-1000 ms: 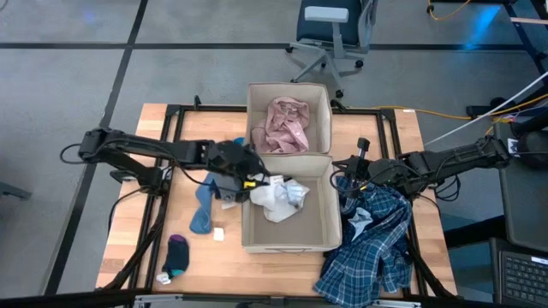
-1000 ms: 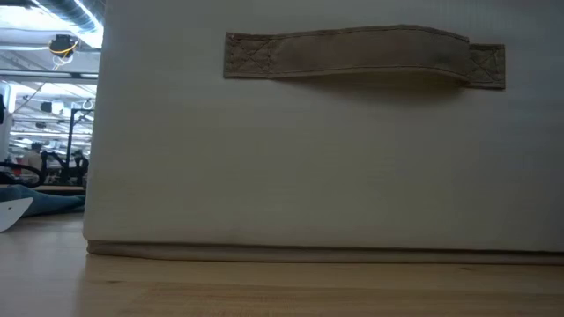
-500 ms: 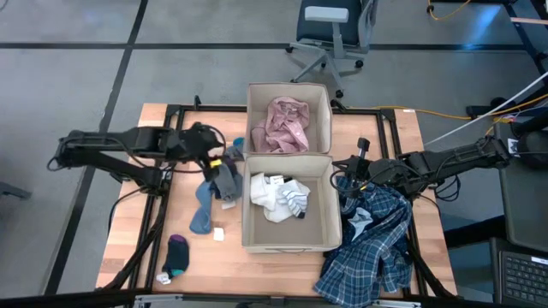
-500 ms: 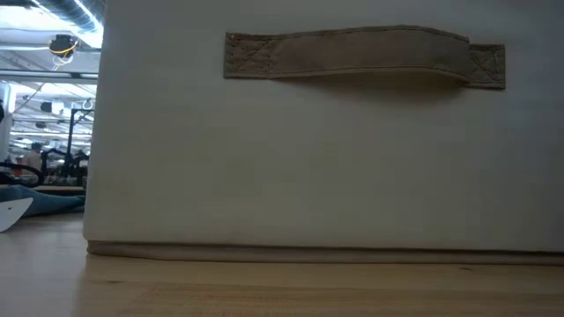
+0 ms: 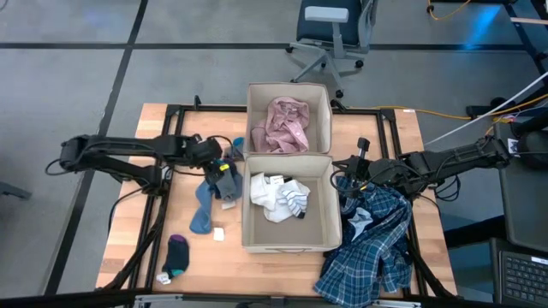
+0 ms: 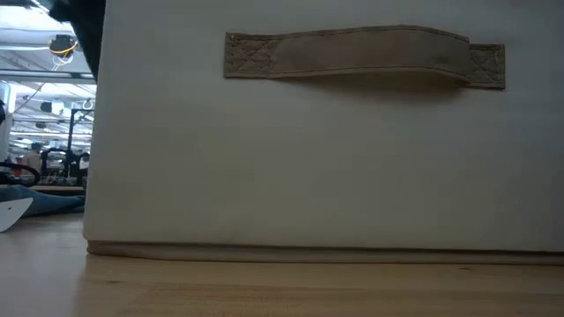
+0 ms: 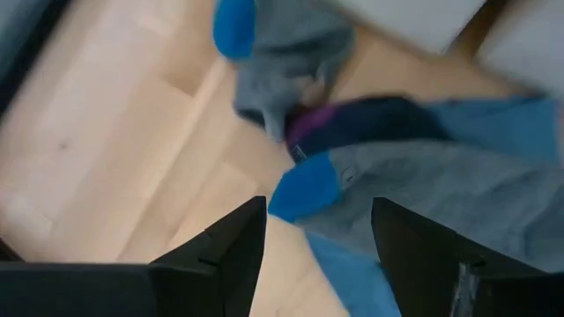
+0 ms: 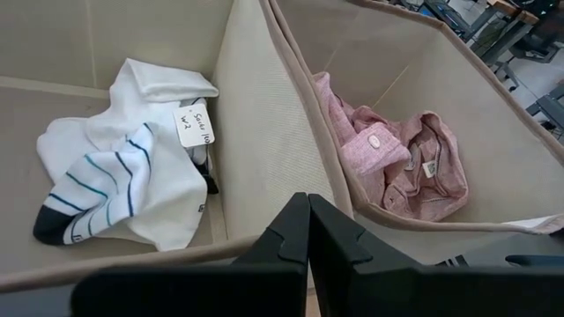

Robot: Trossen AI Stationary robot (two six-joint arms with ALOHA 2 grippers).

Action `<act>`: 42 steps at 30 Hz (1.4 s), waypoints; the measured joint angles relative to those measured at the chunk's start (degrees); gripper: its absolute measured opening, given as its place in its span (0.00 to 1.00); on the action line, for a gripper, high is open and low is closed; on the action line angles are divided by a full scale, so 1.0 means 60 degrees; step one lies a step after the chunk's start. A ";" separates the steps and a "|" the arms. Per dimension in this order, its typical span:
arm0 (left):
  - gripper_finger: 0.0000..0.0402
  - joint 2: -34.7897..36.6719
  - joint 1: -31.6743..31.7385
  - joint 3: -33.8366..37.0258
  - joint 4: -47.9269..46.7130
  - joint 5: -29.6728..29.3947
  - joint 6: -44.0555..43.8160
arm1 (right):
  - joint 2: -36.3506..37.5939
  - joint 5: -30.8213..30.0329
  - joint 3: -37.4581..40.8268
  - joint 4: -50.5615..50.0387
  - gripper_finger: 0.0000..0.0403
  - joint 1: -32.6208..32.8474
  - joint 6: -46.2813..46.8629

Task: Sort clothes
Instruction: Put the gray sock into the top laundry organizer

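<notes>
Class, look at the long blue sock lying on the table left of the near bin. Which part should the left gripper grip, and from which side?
Judging by its pose, grip the blue sock at its bare lower half, coming straight down from above. It lies flat and long on the table, while its upper end is tangled with grey socks. The open left gripper hovers there.

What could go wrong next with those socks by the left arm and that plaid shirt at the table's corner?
1. The left gripper hovers with jaws open over a tangle of grey and blue socks. It may pinch several at once, or only graze them.
2. The plaid shirt hangs over the table edge; a tug could slide it off.
3. The right gripper, jaws shut, sits close to the near bin wall and could shove it.
</notes>
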State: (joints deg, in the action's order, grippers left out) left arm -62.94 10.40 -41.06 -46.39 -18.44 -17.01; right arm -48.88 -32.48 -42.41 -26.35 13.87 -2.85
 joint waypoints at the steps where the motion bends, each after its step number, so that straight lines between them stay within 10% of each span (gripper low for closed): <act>1: 0.49 -0.0215 0.0107 0.0043 0.0076 0.0100 0.0206 | 0.0000 0.0005 0.0000 0.0000 0.02 0.0000 0.0000; 16: 0.46 -0.2230 0.0866 0.0062 0.1395 0.1371 0.2694 | 0.0003 -0.0002 0.0560 0.0558 0.02 -0.0004 0.0178; 28: 0.02 -0.2212 0.0865 0.0058 0.1335 0.1572 0.2795 | 0.0004 -0.0046 0.0852 0.1060 0.02 -0.0004 -0.0069; 42: 0.02 0.0327 0.0680 -0.0773 0.0278 -0.0192 0.2575 | 0.0007 -0.0235 0.0852 0.1071 0.02 0.0000 -0.0073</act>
State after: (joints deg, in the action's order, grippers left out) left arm -60.97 14.48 -45.70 -44.72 -19.59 -1.56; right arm -48.84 -33.89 -37.30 -19.92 13.87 -3.29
